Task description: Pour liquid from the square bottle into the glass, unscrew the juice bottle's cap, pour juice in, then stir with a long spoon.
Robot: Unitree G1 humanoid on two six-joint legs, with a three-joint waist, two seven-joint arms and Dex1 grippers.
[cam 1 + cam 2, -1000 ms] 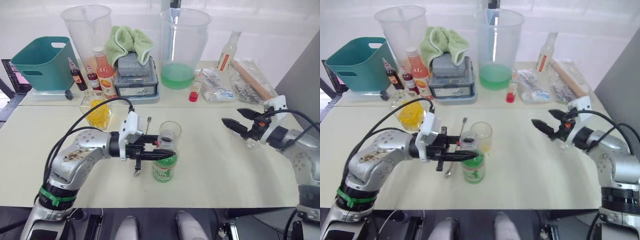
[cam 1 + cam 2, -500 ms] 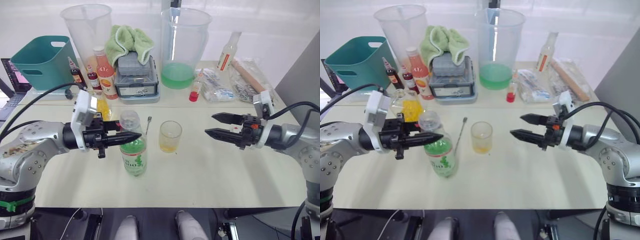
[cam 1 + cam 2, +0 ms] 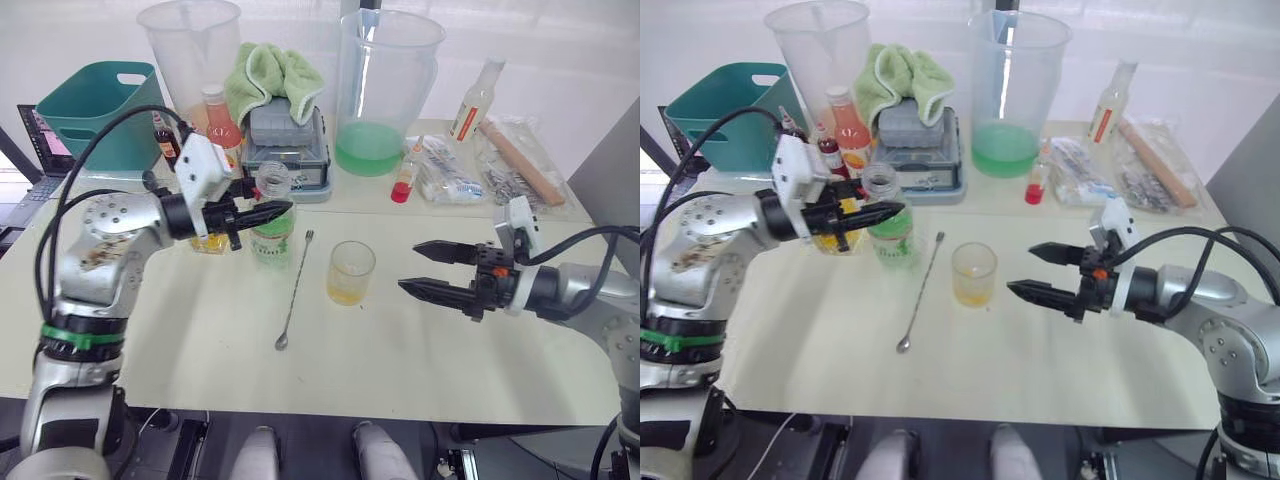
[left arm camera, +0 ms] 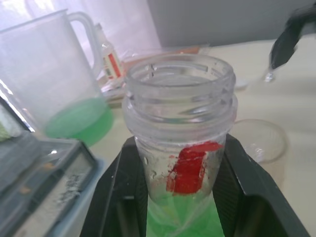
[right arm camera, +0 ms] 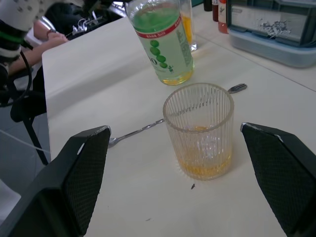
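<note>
- Clearly ribbed down its sides, the glass [image 5: 198,131] is a small straight tumbler with a shallow layer of amber-yellow liquid at its bottom; it stands on the pale matte table [image 3: 200,330] just ahead of the right gripper [image 3: 432,270], in line with the gap between its fingers.
- Round and clear, the juice bottle [image 3: 271,222] holds amber-yellow liquid low in its body and wears a green-and-white label with a red band; its threaded neck is open, with no cap on it.
- Thin, bright silver metal, the long spoon [image 3: 295,292] lies flat on the table between the juice bottle and the glass, its tiny bowl at the near end, closer to the robot.
- Squat and angular, the square bottle [image 3: 838,225] of yellow liquid stands just behind the left gripper's fingers, partly hidden by them.
- Left gripper [image 3: 268,212]: its two black fingers are clamped on the juice bottle just below the neck, one on each side, as the left wrist view shows; the bottle stands roughly upright.
- Right gripper: its fingers are spread wide apart and hold nothing, touching neither the glass nor the table.
- Beyond the left gripper, at the back of the table, stand two tall clear plastic pitchers [image 3: 388,85], one with green liquid, and a teal basket [image 3: 95,110].
</note>
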